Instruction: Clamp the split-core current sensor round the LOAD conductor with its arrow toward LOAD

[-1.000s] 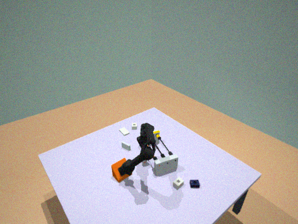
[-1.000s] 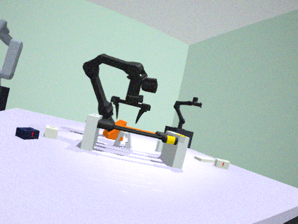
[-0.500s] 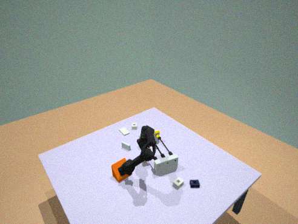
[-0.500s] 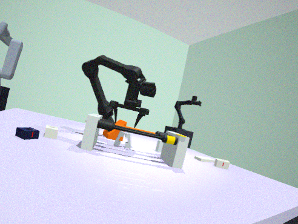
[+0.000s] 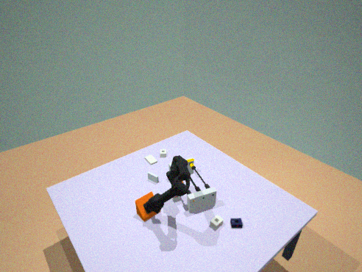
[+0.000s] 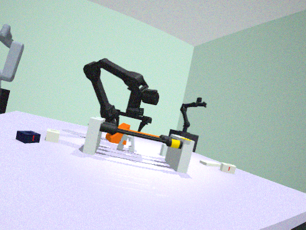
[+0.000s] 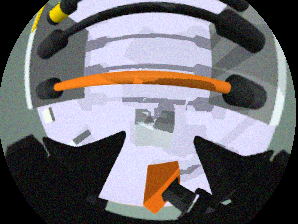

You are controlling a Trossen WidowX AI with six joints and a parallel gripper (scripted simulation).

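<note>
Spread wide and pinching nothing, the black two-fingered end effector, low over the worktop. Between the fingertips in the wrist view, well below the lens: the open, light-grey split-core sensor, standing with halves apart beside the thin orange cable, not yet around any conductor. Apparently in hand, the approach for the grasp. Best to square the fingers to the two outer sides, descend straight, and pinch low and lightly, enough to lift but too little to latch early. Keep clear of the orange cable and the upright pale-grey end blocks on the way down. Too small to read, the sensor's arrow; worth checking before the lift, for a turn toward the yellow marker. Likely destination: the black cable with the yellow collar, beyond the middle black cable. Lift high enough to pass over both neighbours, centre the gap on the conductor, then squeeze evenly until latched and release without tugging.
</note>
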